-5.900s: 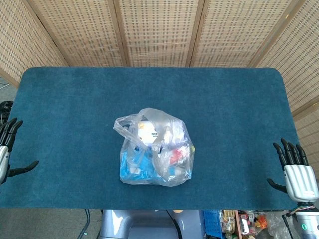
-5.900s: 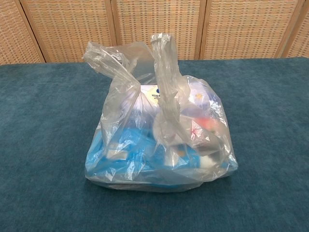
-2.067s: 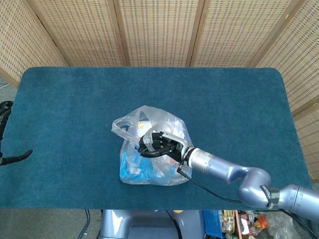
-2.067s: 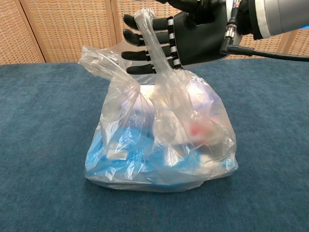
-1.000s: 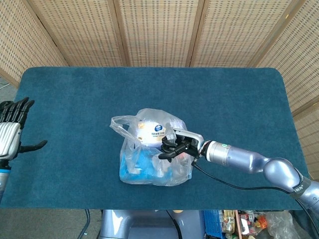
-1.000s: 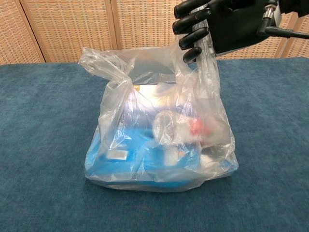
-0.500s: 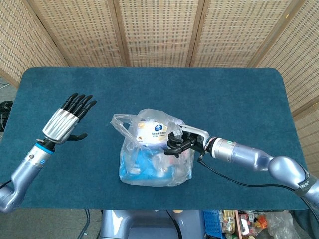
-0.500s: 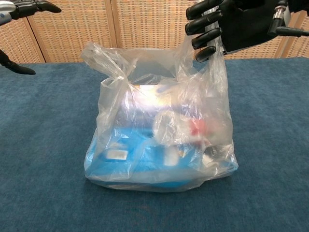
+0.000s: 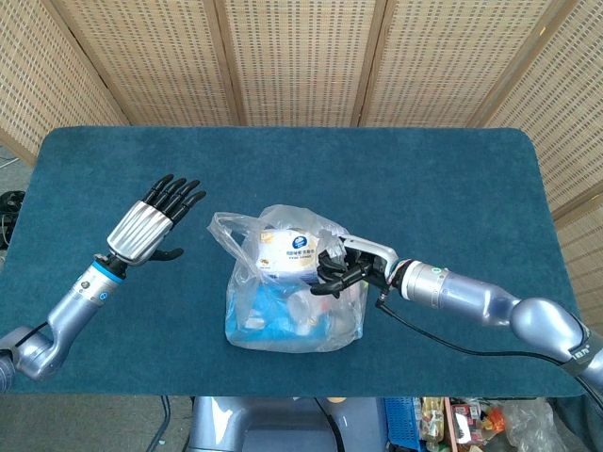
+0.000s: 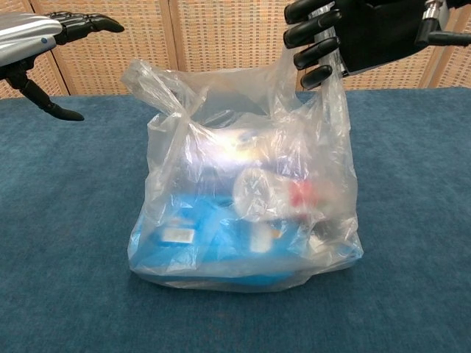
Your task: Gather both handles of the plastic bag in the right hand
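The right hand (image 10: 346,37) grasps the right handle (image 10: 324,92) of the plastic bag (image 10: 243,191), pulling it taut. Left of the bag, the left hand (image 9: 151,221) hovers released, fingers spread, over the counter (image 9: 452,179).

The plastic bag (image 9: 294,278) sits mid-bench (image 9: 452,188), stuff inside it. Right hand (image 9: 341,264) is at the bag's right handle (image 10: 316,81), holding it up. Left hand (image 9: 151,226) hovers off to the left, apart from the other handle (image 10: 151,84).
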`<control>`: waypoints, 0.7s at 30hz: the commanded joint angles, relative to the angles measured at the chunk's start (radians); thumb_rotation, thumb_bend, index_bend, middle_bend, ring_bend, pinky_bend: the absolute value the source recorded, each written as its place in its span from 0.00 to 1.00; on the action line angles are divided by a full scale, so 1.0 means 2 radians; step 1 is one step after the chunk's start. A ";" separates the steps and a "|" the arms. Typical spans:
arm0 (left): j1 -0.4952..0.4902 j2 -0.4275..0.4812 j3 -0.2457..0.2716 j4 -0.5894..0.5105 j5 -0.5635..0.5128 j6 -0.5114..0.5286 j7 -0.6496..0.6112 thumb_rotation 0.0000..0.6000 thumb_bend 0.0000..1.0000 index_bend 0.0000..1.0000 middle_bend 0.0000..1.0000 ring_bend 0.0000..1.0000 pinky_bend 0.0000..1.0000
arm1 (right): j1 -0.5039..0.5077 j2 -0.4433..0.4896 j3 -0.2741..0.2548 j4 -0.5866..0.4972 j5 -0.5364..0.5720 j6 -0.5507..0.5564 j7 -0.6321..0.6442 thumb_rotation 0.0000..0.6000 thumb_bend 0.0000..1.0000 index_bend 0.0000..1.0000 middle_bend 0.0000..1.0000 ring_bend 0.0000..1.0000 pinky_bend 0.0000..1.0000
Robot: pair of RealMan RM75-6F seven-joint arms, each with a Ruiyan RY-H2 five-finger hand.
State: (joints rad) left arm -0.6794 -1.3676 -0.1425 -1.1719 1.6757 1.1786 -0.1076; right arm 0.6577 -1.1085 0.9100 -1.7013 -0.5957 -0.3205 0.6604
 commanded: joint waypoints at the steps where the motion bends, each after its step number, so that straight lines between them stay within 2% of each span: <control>1: -0.011 -0.007 0.000 0.007 0.009 0.005 0.008 1.00 0.09 0.01 0.00 0.00 0.00 | 0.005 0.002 -0.007 -0.003 0.004 0.005 -0.001 1.00 0.00 0.88 0.85 0.76 0.65; 11: -0.039 -0.058 -0.009 0.035 0.003 0.020 -0.018 1.00 0.23 0.14 0.00 0.00 0.00 | 0.015 0.007 -0.021 -0.002 0.015 0.007 -0.010 1.00 0.00 0.88 0.85 0.76 0.65; 21: -0.066 -0.100 -0.020 0.047 -0.024 0.002 -0.002 1.00 0.29 0.24 0.00 0.00 0.00 | 0.017 0.008 -0.026 -0.001 0.025 0.005 -0.021 1.00 0.00 0.88 0.85 0.76 0.65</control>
State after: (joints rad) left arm -0.8067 -1.5621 -0.1801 -1.0790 1.6316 1.1857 -0.1165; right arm 0.6919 -1.0937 0.8586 -1.7029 -0.5456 -0.3105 0.6194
